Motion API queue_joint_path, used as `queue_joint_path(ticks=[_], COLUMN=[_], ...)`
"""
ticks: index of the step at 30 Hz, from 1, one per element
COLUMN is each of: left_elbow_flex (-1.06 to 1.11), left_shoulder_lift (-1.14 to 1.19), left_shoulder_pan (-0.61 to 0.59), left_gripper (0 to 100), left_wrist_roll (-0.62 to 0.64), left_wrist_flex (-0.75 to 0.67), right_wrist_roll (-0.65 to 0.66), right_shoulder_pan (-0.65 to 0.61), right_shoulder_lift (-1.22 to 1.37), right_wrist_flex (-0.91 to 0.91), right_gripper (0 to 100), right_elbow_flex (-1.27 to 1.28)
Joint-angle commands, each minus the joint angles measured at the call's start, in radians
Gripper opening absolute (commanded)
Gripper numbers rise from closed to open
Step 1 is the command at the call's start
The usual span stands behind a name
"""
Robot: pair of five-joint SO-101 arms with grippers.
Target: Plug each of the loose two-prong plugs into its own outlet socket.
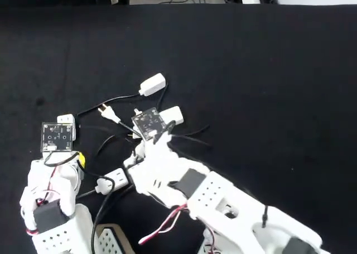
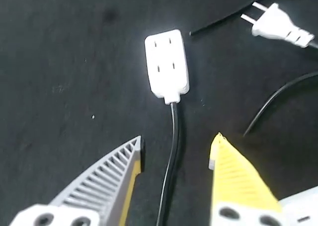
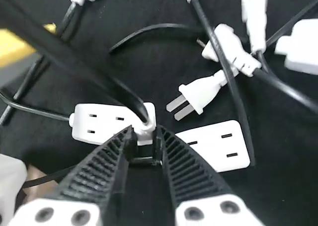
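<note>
In the left wrist view a white two-socket outlet [image 2: 166, 62] lies on the black table, its black cord [image 2: 171, 156] running back between the fingers of my left gripper [image 2: 178, 138], which is open and holds nothing. A loose white plug [image 2: 276, 23] lies off to one side of it. My right gripper [image 3: 144, 145] is shut on a white plug [image 3: 145, 128] with a thick black cord, held right at the end of a white outlet [image 3: 104, 121]. Close by lie another loose plug [image 3: 198, 94] and a second outlet [image 3: 216, 144].
The high view shows more white outlets [image 1: 153, 85] [image 1: 111, 181] and a loose plug [image 1: 110, 114] amid tangled black cords between the two arms. The black table [image 1: 268, 75] stretches bare to the right and far side.
</note>
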Motion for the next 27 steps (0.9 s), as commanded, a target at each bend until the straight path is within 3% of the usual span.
queue_joint_path(ticks=[1,8,17,22,27], left_elbow_flex=[0.035,0.059,0.111,0.139,0.142], left_shoulder_lift=[0.000,0.000,0.000,0.000,0.000], left_shoulder_pan=[-0.016,-0.091,-0.054,-0.024,-0.024], left_gripper=[22,22,22,22,22], left_wrist_roll=[-0.038,-0.074,-0.077,-0.176,-0.186], left_wrist_flex=[-0.018,-0.017,-0.021,-0.021,-0.025], right_wrist_roll=[-0.043,-0.035,0.285,0.427,0.509], right_shoulder_pan=[-0.012,0.015,0.235,0.276,0.293], right_shoulder_lift=[0.028,0.027,0.027,0.030,0.028], right_wrist_flex=[-0.044,-0.037,0.255,0.167,0.101], right_gripper=[1.1,1.1,1.2,1.1,1.1], right_elbow_flex=[-0.059,-0.067,-0.232,-0.148,-0.067])
